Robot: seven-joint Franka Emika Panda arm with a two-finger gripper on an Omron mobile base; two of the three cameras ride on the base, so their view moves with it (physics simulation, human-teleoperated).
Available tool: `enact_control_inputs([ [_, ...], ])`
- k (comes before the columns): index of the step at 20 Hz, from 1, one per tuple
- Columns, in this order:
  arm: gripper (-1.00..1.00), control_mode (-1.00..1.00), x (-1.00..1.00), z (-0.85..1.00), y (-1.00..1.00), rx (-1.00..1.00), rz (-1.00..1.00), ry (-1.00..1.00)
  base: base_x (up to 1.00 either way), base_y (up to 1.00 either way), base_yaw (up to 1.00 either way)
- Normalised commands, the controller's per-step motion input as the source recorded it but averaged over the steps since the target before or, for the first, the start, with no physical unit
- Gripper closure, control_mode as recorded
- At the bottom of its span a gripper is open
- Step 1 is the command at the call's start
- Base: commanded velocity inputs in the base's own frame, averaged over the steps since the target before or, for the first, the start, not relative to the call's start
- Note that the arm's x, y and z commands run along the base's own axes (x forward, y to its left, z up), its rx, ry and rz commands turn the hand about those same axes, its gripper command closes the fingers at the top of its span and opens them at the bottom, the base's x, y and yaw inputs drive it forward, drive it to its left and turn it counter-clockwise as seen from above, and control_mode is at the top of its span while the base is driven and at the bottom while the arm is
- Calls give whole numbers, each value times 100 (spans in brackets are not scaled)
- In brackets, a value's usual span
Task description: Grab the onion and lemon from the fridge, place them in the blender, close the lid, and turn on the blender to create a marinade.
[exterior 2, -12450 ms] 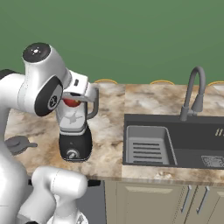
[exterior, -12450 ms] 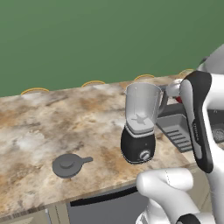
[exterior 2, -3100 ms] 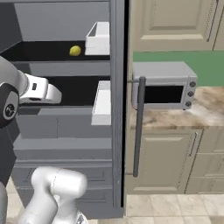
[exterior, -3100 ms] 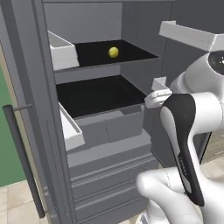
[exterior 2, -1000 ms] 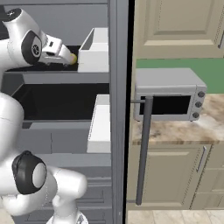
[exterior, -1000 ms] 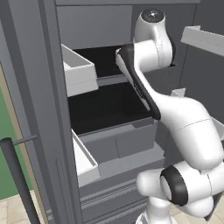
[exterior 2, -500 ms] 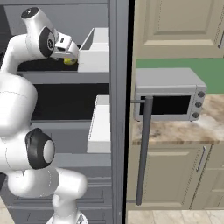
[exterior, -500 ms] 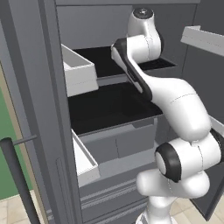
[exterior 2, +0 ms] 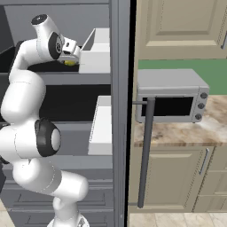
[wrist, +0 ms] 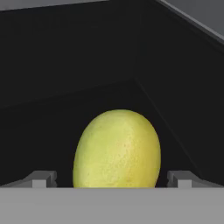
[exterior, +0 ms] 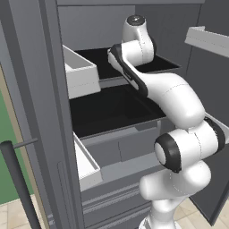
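- The fridge (exterior: 40, 112) stands open, and its long dark handle (exterior 2: 145, 150) hangs by the door edge.
- The white arm reaches up and into the fridge, onto the top dark shelf (exterior: 100, 65), nearer its front.
- The gripper (exterior 2: 71, 54) is at that shelf, just left of a pale door bin (exterior 2: 95, 51).
- Its two fingers are spread wide apart, and nothing is held between them.
- The lemon (wrist: 116, 148) sits on the shelf right in front of the gripper, in the middle of the gap between the left fingertip (wrist: 41, 179) and the right one.
- From the hand's camera the lemon looks taller than it is wide, so its long way seems to point away from the fingers, and they would close across its narrow sides.
- I think the next move is a small push forward, then a squeeze.
- The lemon is round and smooth, so it could roll toward the back corner of the shelf if bumped.
- A toaster oven (exterior 2: 170, 97) sits on the counter to the right.
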Motion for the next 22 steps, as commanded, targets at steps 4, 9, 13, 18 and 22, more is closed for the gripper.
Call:
enact_control_inputs([
  [4, -100, -100, 39, -12, 1, 0, 0, 0, 0, 0, 0],
  [9, 100, -100, 28, -7, 0, 0, 0, 0, 0, 0, 0],
  [13, 100, -100, -5, -37, 0, 0, 0, 0, 0, 0, 0],
  [18, 100, -100, -4, -35, 0, 0, 0, -1, 0, 0, 0],
  [22, 100, -100, 1, -11, 0, 0, 0, -8, 0, 0, 0],
])
